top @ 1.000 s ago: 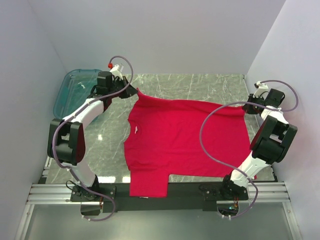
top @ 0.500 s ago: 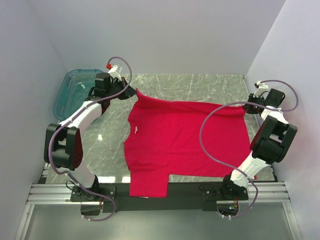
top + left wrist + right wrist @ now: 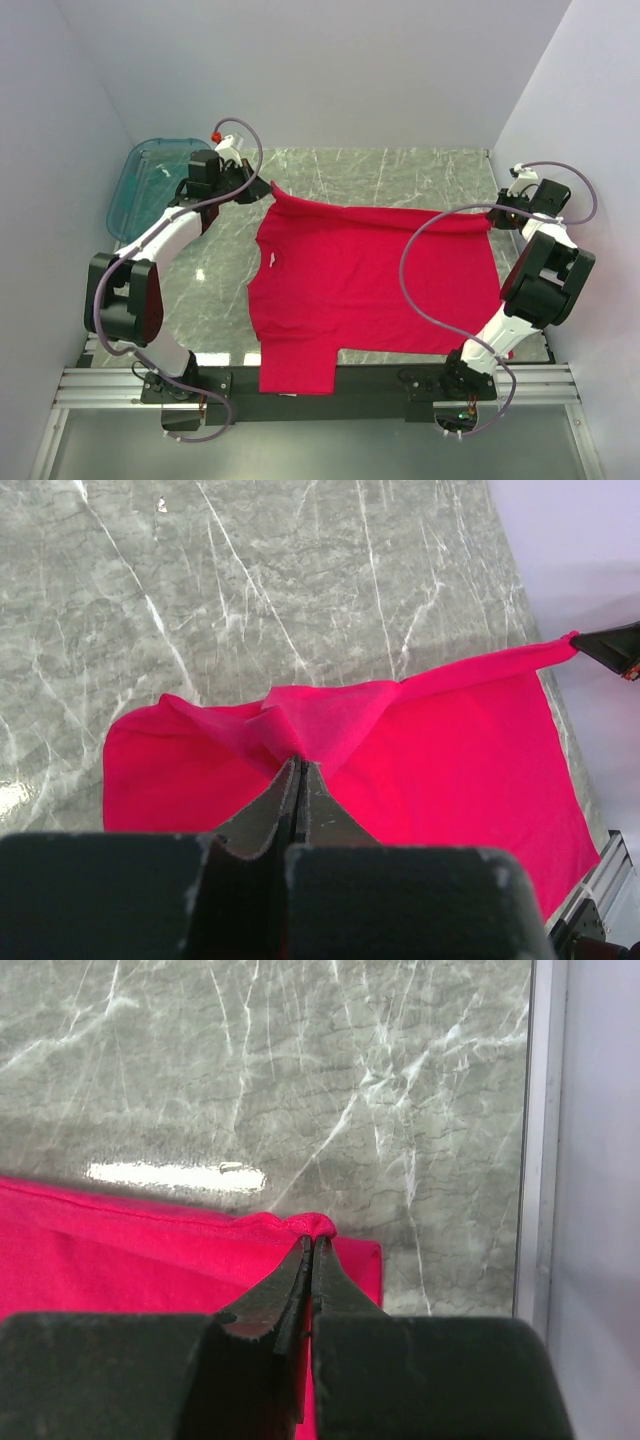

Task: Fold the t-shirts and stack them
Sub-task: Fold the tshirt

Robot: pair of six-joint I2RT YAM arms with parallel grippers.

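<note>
The left fingers (image 3: 262, 818) are pressed together on a bunched fold of the crimson t-shirt (image 3: 370, 285), pinching its far left tip and raising it into a small peak over the grey marble tabletop (image 3: 400, 170). The right fingers (image 3: 272, 1305) are also closed on the cloth, nipping a small pucker at the shirt's far right corner, near the tabletop's right edge. Between the two grips the shirt's far edge runs as a nearly straight line. The rest of the garment lies spread across the middle of the tabletop, its white neck label (image 3: 268, 262) toward the left and one sleeve (image 3: 297, 370) hanging over the near edge. A translucent teal tub (image 3: 150, 178) sits at the far left corner, apart from the shirt.
</note>
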